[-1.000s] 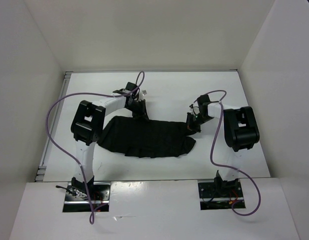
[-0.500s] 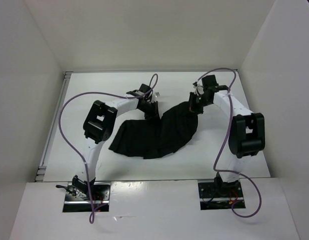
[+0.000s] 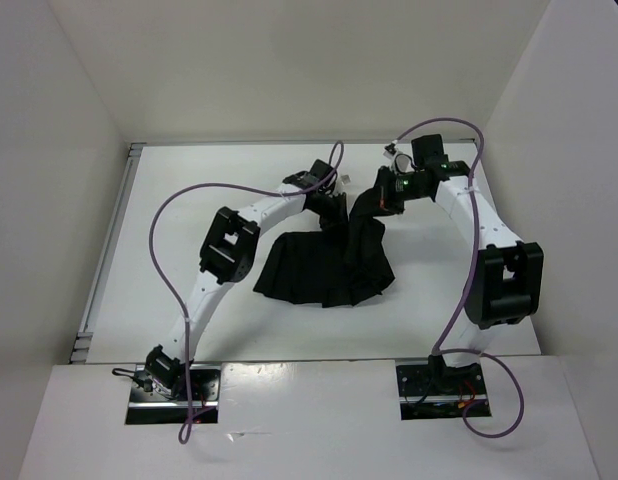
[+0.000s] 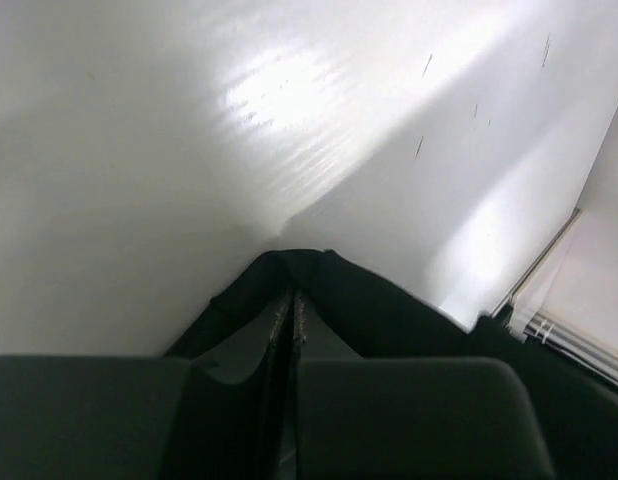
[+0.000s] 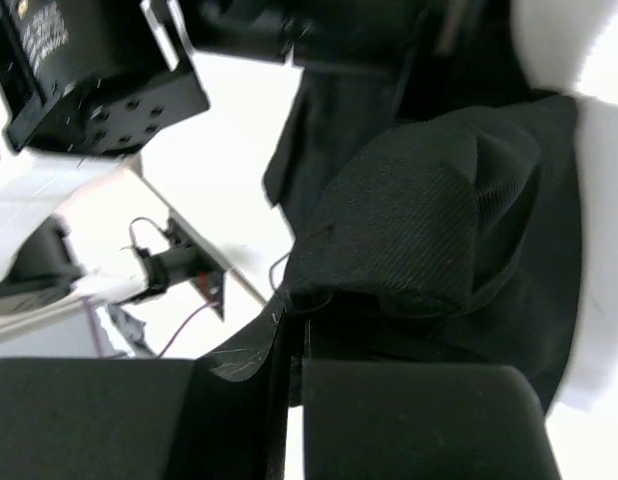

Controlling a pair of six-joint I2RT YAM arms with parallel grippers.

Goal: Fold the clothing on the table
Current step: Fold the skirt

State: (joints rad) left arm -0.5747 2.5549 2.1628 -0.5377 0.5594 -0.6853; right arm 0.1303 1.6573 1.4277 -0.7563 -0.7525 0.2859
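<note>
Closest, by the arm bases, the bench is white and shiny. A little further in lies the clothing, near the middle of the bench.

A second ago it was spread wide from 9 o'clock to 3 o'clock. Now it is bunched up and much narrower. Its 3 o'clock end has been picked up and swung in toward 12 o'clock, so that end stands in a tall fold over the rest. I think this is the first fold, one side going over the other, and it is about half way over.

Just past the clothing, the left claw is pressed together and pinching the far edge. It has slid toward 3 o'clock. The right claw, at 1 o'clock, is pressed together too, pinching a bunch of clothing held up off the bench.

The two claws are now near each other and could bump. The left arm's big elbow hangs just beside the 9 o'clock side of the clothing. Purple cables loop above the bench. Furthest away are the white walls
</note>
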